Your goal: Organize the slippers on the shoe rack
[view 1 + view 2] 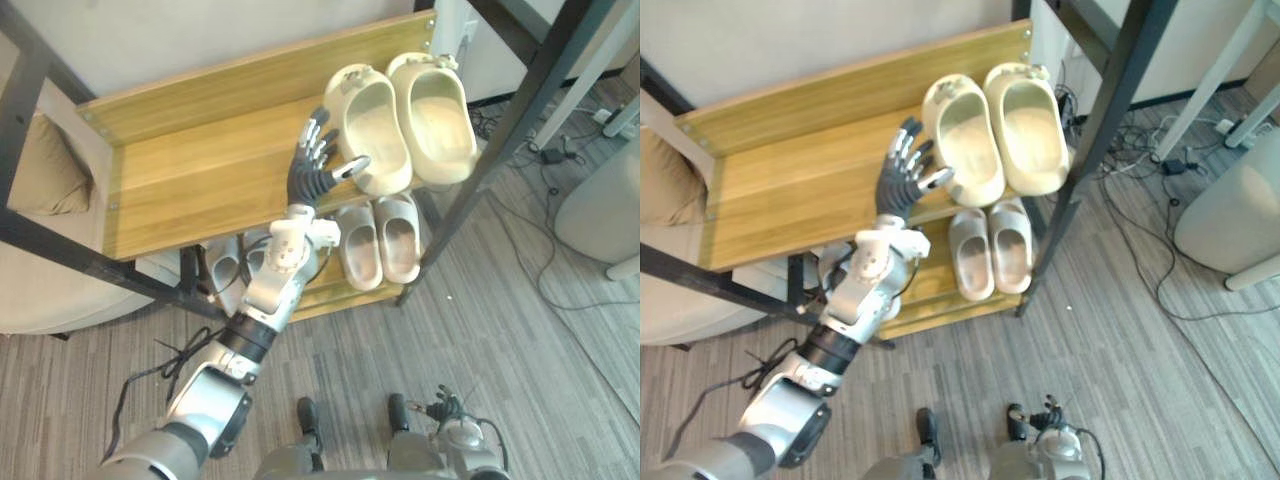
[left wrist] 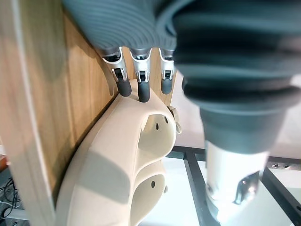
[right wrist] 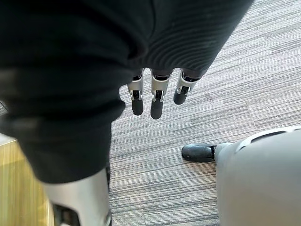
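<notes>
A pair of cream clog slippers [image 1: 372,130] lies side by side at the right end of the wooden top shelf [image 1: 200,180] of the shoe rack. My left hand [image 1: 312,165] hovers over that shelf just left of the pair, open. Its fingers are spread and its thumb reaches the near slipper's rim. The left wrist view has its fingertips [image 2: 143,89] straight, just off the cream slipper [image 2: 122,174]. A beige pair of slippers [image 1: 380,240] sits on the lower shelf, with grey slippers [image 1: 228,268] partly hidden under the arm. My right hand [image 3: 157,101] hangs open over the carpet.
A black frame post [image 1: 520,110] slants past the rack's right end. A beige cushioned seat [image 1: 45,165] stands left of the rack. Cables [image 1: 560,250] trail over the grey carpet at the right, beside a pale rounded object [image 1: 600,210].
</notes>
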{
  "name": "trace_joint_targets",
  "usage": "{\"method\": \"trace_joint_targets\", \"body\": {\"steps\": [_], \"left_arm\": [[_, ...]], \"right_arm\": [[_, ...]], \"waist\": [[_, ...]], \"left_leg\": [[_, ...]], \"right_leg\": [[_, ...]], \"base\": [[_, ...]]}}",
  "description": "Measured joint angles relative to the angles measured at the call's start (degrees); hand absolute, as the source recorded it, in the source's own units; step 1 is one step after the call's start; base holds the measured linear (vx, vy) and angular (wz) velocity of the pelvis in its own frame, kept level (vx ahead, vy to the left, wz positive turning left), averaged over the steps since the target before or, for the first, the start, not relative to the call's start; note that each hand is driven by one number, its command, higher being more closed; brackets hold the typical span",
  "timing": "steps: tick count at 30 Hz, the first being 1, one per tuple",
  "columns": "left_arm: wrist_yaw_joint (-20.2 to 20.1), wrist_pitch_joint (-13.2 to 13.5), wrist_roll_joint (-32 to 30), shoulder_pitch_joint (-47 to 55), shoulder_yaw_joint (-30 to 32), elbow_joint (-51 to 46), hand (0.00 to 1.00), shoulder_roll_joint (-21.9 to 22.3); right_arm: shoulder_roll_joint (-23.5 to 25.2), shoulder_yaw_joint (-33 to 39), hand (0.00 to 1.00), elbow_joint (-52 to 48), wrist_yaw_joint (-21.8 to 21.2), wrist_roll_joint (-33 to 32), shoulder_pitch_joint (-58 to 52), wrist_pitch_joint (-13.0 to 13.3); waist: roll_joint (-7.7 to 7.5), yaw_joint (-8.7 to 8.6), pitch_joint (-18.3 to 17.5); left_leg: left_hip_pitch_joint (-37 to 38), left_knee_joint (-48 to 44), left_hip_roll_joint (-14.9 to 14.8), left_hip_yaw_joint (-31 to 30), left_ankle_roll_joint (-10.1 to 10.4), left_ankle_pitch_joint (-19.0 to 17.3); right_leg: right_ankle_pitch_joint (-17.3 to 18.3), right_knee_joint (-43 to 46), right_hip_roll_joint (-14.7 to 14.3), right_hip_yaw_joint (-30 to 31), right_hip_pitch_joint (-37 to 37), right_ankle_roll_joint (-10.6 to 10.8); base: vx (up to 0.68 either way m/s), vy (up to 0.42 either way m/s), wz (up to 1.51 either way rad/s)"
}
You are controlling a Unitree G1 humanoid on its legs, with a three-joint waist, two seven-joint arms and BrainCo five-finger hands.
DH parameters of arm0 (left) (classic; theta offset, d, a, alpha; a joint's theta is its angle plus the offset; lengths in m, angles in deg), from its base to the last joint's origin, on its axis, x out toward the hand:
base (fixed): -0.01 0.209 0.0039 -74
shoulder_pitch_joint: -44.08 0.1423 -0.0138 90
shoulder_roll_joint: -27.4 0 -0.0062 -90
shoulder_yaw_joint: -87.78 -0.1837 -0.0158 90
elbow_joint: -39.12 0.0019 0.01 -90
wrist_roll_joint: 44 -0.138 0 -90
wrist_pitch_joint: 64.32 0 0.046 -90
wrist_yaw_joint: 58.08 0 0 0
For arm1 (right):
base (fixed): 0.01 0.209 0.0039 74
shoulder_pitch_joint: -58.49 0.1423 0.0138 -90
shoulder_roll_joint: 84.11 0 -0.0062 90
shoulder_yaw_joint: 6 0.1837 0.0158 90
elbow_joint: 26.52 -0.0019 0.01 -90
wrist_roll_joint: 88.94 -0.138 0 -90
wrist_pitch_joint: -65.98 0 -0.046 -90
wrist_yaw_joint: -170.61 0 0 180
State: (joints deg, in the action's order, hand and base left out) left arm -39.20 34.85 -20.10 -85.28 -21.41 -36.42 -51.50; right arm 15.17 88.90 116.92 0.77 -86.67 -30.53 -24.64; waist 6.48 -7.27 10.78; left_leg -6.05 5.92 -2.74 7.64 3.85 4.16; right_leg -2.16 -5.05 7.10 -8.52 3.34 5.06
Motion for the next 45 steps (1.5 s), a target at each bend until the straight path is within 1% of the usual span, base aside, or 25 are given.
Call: {"method": "trace_joint_targets", "body": {"steps": [6,11,13,15,18,19,22,24,26,29,30,31,32,33,36,37,39,40,41,42,44,45], "left_arm": [[1.2,0.05,-0.04,-0.16,0.07,0.55,0.0,1.11],[1.12,-0.3,-0.1,-0.19,1.27,1.34,0.0,0.62],[0.97,-0.72,-0.14,-0.55,1.94,1.35,0.0,-0.23],[0.99,-0.85,-0.14,-0.54,2.66,1.41,0.0,-0.84],[1.04,-1.18,-0.19,-0.34,6.3,2.03,0.0,-3.15],[1.06,-1.22,-0.19,-0.28,6.57,2.03,0.0,-3.49],[1.18,-1.56,-0.27,2.52,9.21,0.4,0.0,-5.82],[1.21,-1.94,-0.26,5.15,9.33,-3.1,0.0,-6.06],[1.14,-2.08,-0.12,8.02,9.08,-8.62,0.0,-5.96],[0.83,-1.62,1.35,10.32,8.51,-14.36,0.0,-5.96],[0.26,-0.55,3.66,11.58,7.4,-18.1,0.0,-5.77],[-0.73,0.35,5.72,12.74,6.32,-21.57,0.0,-5.39],[-1.07,0.57,6.34,13.17,6.04,-22.64,0.0,-5.3],[-1.9,1.44,8.01,15.26,4.39,-26.41,0.0,-4.77],[-3.53,1.7,9.73,18.21,2.42,-29.33,0.0,-3.79],[-4.37,1.7,10.13,20.01,1.57,-30.29,0.0,-3.14],[-5.53,1.69,10.61,23.54,0.1,-32.15,0.0,-3.07],[-6.71,1.63,11.2,26.67,-1.19,-33.45,0.0,-3.08],[-8.25,1.48,11.23,29.77,-2.18,-34.37,0.0,-3.13],[-8.71,1.33,11.26,30.58,-2.29,-34.56,0.0,-3.15],[-11.43,0.43,11.48,35.51,-2.62,-34.76,0.0,-3.22],[-11.81,0.3,11.64,36.41,-2.64,-34.75,0.0,-3.35]], "right_arm": [[0.02,0.08,0.0,-0.01,0.24,-0.03,-0.01,0.04],[0.12,0.13,0.0,-0.31,1.01,-0.03,-0.07,0.04],[0.13,0.12,0.0,-0.81,1.13,-0.05,0.05,0.08],[0.11,0.09,0.0,-0.83,1.14,-0.04,0.14,0.08],[0.11,-0.45,0.0,-0.86,1.12,-0.05,0.26,0.09],[0.1,-0.53,0.0,-0.86,1.11,-0.05,0.26,0.09],[0.17,-0.7,0.0,-0.85,1.01,-0.03,0.21,0.05],[0.16,-0.88,0.0,-0.79,0.97,-0.04,0.18,0.05],[0.01,-1.09,0.0,-0.63,0.8,-0.04,0.22,0.04],[0.15,-1.23,0.0,-0.2,0.13,-0.03,0.2,0.03],[0.1,-1.41,0.0,0.3,-0.25,-0.03,0.16,-0.13],[0.02,-1.92,0.0,0.56,-0.4,-0.03,0.17,-0.4],[0.0,-2.06,0.0,0.66,-0.46,-0.03,0.21,-0.46],[-0.13,-2.97,0.0,1.54,-0.58,-0.02,0.39,-0.51],[-0.15,-3.05,0.0,1.69,-0.64,-0.04,0.14,-0.57],[-0.17,-3.29,0.0,1.97,-0.76,-0.02,0.04,-0.59],[-0.28,-3.33,0.0,2.29,-0.8,-0.02,-0.04,-0.6],[-0.32,-3.4,0.0,2.54,-0.85,0.02,-0.42,-0.63],[-0.39,-3.48,0.0,2.68,-0.95,0.08,-0.96,-0.63],[-0.41,-3.55,0.0,2.84,-1.03,0.11,-0.99,-0.63],[-0.59,-4.25,0.0,4.12,-1.29,0.2,-1.2,-0.75],[-0.58,-4.63,0.0,4.12,-1.31,0.22,-1.17,-0.87]], "waist": [[-0.01,-0.01,0.01],[0.0,-0.12,0.2],[0.04,-0.36,1.3],[0.12,-0.42,1.36],[0.18,-0.51,1.46],[0.17,-0.51,1.47],[0.11,-0.43,1.56],[0.1,0.11,1.56],[0.09,1.57,1.55],[0.09,1.85,1.55],[0.13,2.0,1.52],[0.16,2.64,1.47],[0.17,2.82,1.47],[0.29,3.44,1.35],[0.37,3.72,1.02],[0.38,4.14,0.98],[0.48,4.23,0.8],[0.64,4.51,-0.19],[0.69,5.12,-1.03],[0.69,5.44,-1.2],[0.52,7.03,-2.12],[0.48,7.23,-2.13]], "left_leg": [[0.17,0.0,0.21,0.93,-0.01,-0.01],[0.97,0.02,0.21,1.07,0.02,-0.03],[1.68,0.03,0.18,0.96,0.03,-0.03],[1.69,0.03,0.15,0.93,0.03,-0.03],[1.72,0.03,0.12,0.15,0.03,-0.02],[1.73,0.03,0.13,-0.02,0.02,-0.02],[2.33,0.02,0.12,-1.07,0.02,-0.01],[2.3,0.0,0.17,-2.16,0.01,0.01],[2.05,0.0,0.43,-2.57,-0.07,0.08],[2.11,-0.01,0.74,-3.42,-0.22,0.19],[2.22,-0.01,0.98,-3.7,-0.38,0.31],[2.23,-0.01,1.13,-3.77,-0.45,0.36],[2.22,-0.01,1.17,-3.82,-0.49,0.38],[2.29,0.0,1.38,-4.33,-0.65,0.49],[2.61,0.0,1.62,-5.65,-0.81,0.63],[3.05,0.0,1.76,-6.42,-0.83,0.67],[3.63,0.0,1.96,-7.65,-0.86,0.73],[3.49,0.0,2.17,-8.67,-0.91,0.78],[3.52,0.0,2.4,-9.26,-0.92,0.79],[3.56,0.0,2.45,-9.44,-0.92,0.79],[3.84,0.0,2.59,-10.16,-0.92,0.79],[4.05,0.0,2.59,-10.3,-0.92,0.78]], "right_leg": [[-0.14,0.01,0.22,0.87,0.16,0.14],[-0.21,0.0,0.0,0.61,-0.61,0.09],[-0.2,-0.02,-0.11,0.32,-1.38,0.08],[-0.2,-0.02,-0.13,0.25,-1.39,0.07],[-0.19,-0.02,-0.15,-0.32,-1.66,0.08],[-0.19,-0.02,-0.15,-0.4,-1.71,0.09],[0.01,-0.02,-0.05,-2.7,-3.14,0.31],[0.09,-0.01,0.07,-3.83,-3.58,0.34],[0.15,-0.01,0.29,-3.95,-3.58,0.3],[0.27,0.0,0.54,-4.73,-4.1,0.35],[0.43,0.0,0.74,-5.23,-4.53,0.37],[0.44,0.0,0.85,-5.26,-4.58,0.38],[0.44,0.0,0.9,-5.25,-4.58,0.38],[0.47,0.01,1.03,-5.55,-4.87,0.42],[0.81,0.02,1.14,-6.76,-5.89,0.53],[1.09,0.08,1.19,-7.22,-6.7,0.69],[2.11,1.24,1.45,-8.84,-7.42,0.76],[2.82,1.95,1.66,-9.7,-7.47,0.96],[3.22,2.2,1.82,-10.2,-7.83,1.03],[3.3,2.28,1.85,-10.32,-7.93,1.06],[3.93,2.73,1.95,-11.57,-8.62,1.15],[3.97,2.71,1.9,-11.8,-8.91,1.13]], "base": [[-0.02,0.012,-0.05],[0.0,0.0,0.0],[-0.03,0.001,0.01],[-0.02,0.0,0.0],[-0.01,-0.004,0.05],[0.01,-0.006,0.11],[0.02,-0.008,0.23],[0.02,-0.002,0.23],[0.0,0.016,0.1],[0.0,0.015,0.17],[-0.01,0.02,0.15],[-0.02,0.024,0.12],[-0.03,0.024,0.06],[-0.02,0.015,0.09],[-0.02,0.009,0.27],[-0.01,-0.004,0.32],[-0.01,-0.006,0.37],[0.02,0.0,0.38],[0.03,0.003,0.36],[0.04,0.0,0.29],[0.02,-0.01,0.22],[0.01,-0.03,0.2]]}}
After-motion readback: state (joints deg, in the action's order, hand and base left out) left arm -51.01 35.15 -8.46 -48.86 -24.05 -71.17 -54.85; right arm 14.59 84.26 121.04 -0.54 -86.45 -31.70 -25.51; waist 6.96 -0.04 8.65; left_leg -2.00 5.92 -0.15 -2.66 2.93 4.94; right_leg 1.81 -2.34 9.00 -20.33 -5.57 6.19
